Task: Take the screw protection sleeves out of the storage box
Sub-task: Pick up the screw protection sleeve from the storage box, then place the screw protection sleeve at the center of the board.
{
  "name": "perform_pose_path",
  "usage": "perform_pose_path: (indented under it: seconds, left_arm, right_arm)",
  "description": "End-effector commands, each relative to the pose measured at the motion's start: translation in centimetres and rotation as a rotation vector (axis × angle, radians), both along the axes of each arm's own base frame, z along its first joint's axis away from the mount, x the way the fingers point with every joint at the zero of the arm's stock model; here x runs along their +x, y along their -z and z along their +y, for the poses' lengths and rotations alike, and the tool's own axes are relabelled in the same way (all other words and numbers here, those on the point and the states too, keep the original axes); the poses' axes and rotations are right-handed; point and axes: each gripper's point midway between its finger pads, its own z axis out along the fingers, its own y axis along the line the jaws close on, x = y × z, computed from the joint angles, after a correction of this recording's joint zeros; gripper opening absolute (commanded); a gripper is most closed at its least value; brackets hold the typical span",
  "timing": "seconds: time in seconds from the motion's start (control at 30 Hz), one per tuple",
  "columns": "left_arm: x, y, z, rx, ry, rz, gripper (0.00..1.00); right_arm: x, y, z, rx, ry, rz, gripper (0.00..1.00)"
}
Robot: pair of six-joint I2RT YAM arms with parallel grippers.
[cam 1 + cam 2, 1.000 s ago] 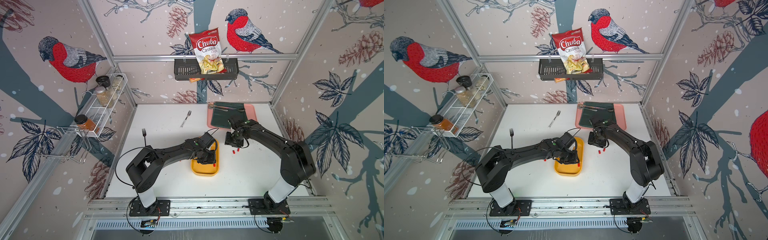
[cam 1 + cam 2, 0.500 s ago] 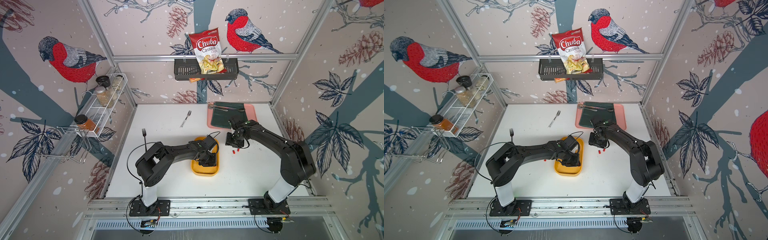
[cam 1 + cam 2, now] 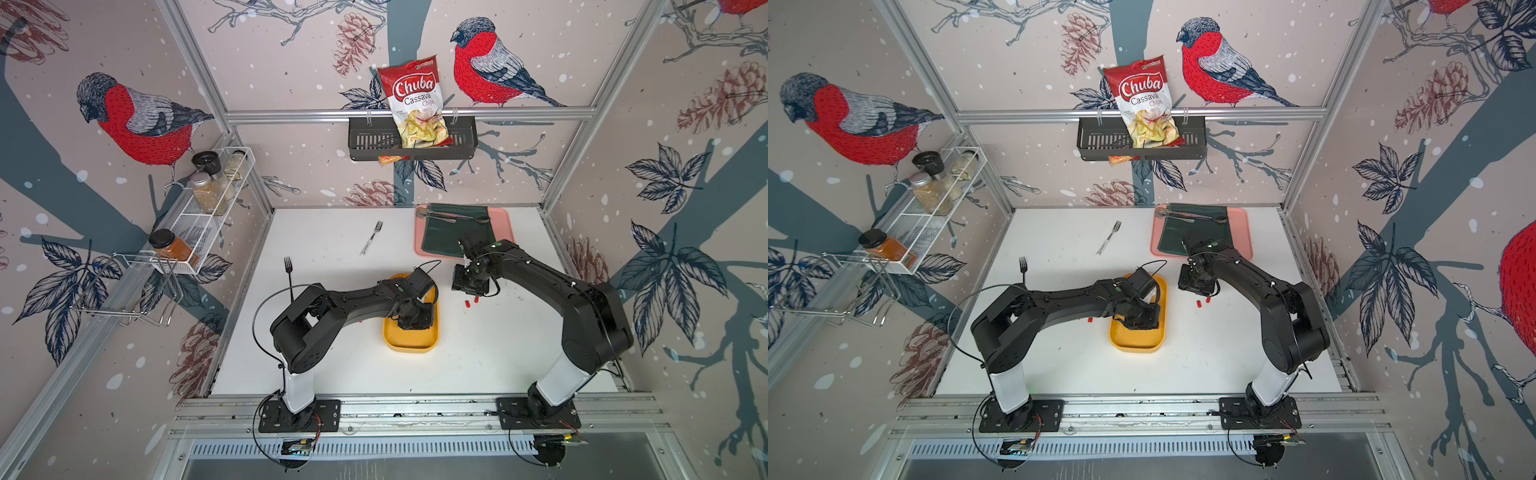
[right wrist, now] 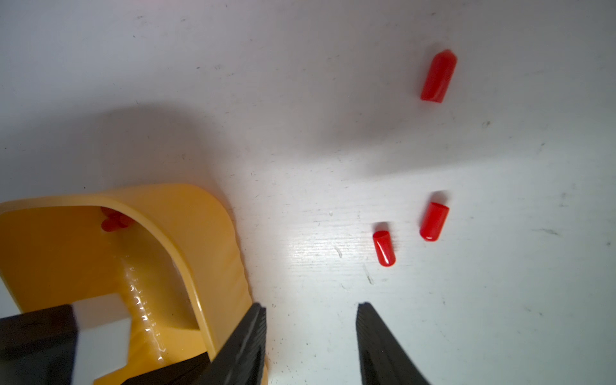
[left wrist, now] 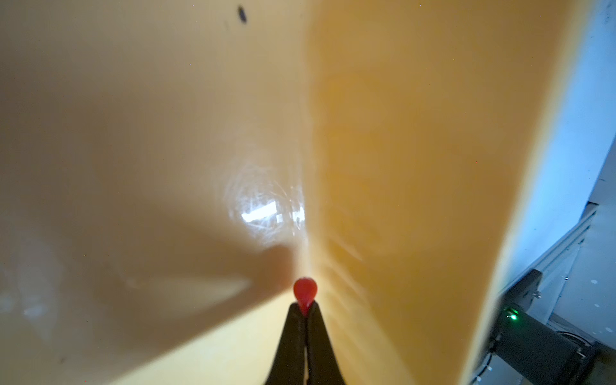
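Your left pincer (image 5: 305, 310) clenches 1 red sleeve (image 5: 304, 290) inside the storage box (image 5: 416, 166), your right pincer (image 4: 311, 333) gapes empty, at least 4 sleeves (image 4: 433, 221) lie on the counter (image 4: 266, 66), and a cluster (image 4: 115, 220) is left inside.

A silver fork (image 3: 371, 237) lies near the bench's (image 3: 332, 365) back edge, a black fork (image 3: 289, 274) by its left edge. In the back right corner a pink tray (image 3: 501, 224) carries a dark green cloth (image 3: 440, 239) and metal cutlery (image 3: 451, 216). A Chuba cassava chips bag (image 3: 417, 104) stands in a black wall basket (image 3: 365, 141).
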Motion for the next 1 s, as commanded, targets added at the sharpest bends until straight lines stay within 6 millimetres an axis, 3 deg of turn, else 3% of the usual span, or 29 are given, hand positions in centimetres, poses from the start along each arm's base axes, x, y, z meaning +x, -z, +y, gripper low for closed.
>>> perform_pose_path:
  seconds: [0.0, 0.37, 0.83, 0.97]
  left_arm:
    - [1.5, -1.3, 1.7, 0.04, -0.027, -0.059, 0.01]
    - [3.5, -3.2, 6.1, 0.071, -0.096, -0.094, 0.02]
    - [4.5, -5.5, 12.0, 0.106, -0.191, -0.121, 0.02]
    - [4.3, -5.0, 14.2, 0.153, -0.219, -0.125, 0.03]
  right_arm:
    - [0.0, -0.3, -0.3, -0.013, -0.003, -0.008, 0.49]
    - [0.0, -0.2, -0.2, -0.008, -0.007, -0.005, 0.49]
    - [0.0, -0.1, -0.1, -0.01, -0.012, -0.001, 0.49]
    - [-0.1, -0.1, -0.1, -0.009, -0.012, -0.002, 0.49]
